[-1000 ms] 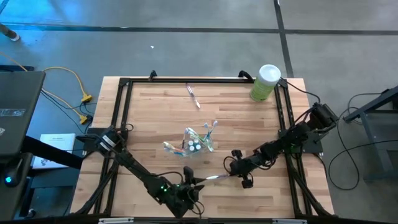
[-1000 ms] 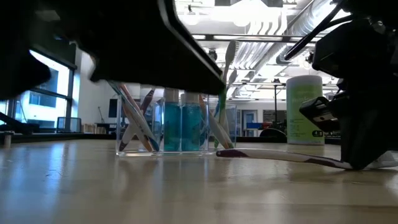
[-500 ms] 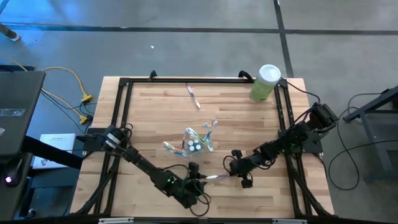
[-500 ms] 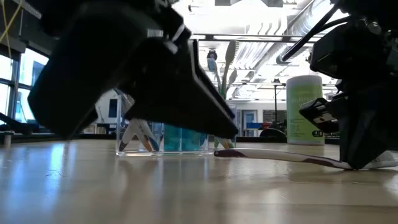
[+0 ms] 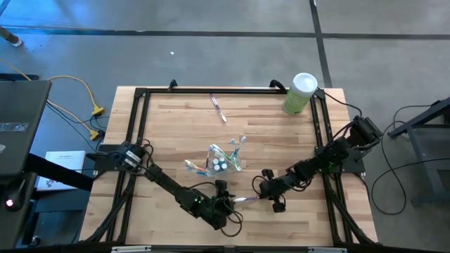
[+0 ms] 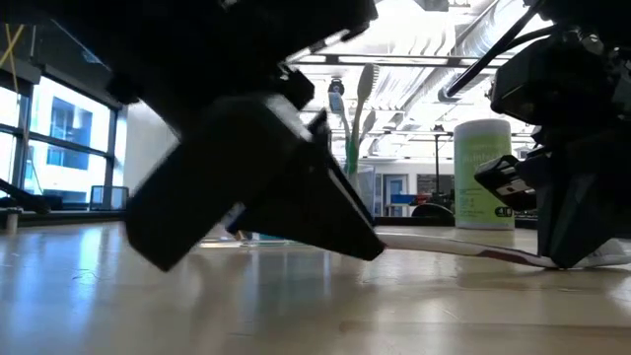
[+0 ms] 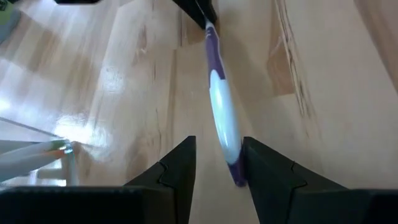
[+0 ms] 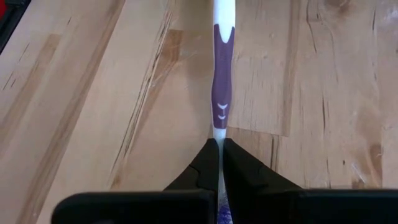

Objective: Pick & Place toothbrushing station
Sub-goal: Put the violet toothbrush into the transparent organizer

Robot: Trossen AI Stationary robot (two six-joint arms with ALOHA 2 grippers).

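Over the last second your left end effector [image 5: 226,206] has slid along the front of the wooden surface [image 5: 169,133] toward the slim purple-and-white toothbrush [image 7: 222,112], and its fingers [image 7: 180,171] now stand parted around the brush's near end, not yet gripping. The right end effector [image 5: 266,191] has not shifted: it is clenched on the opposite end of that toothbrush, holding it low over the boards in front of the small clear plastic cup [image 5: 223,163], which already holds other brushes and teal toothpaste tubes. This looks like a handover taking shape, so close the left only once the handle is centred. One more toothbrush [image 5: 219,108] lies near the back edge, and the light-green canister with a white lid [image 5: 300,93] is untouched.
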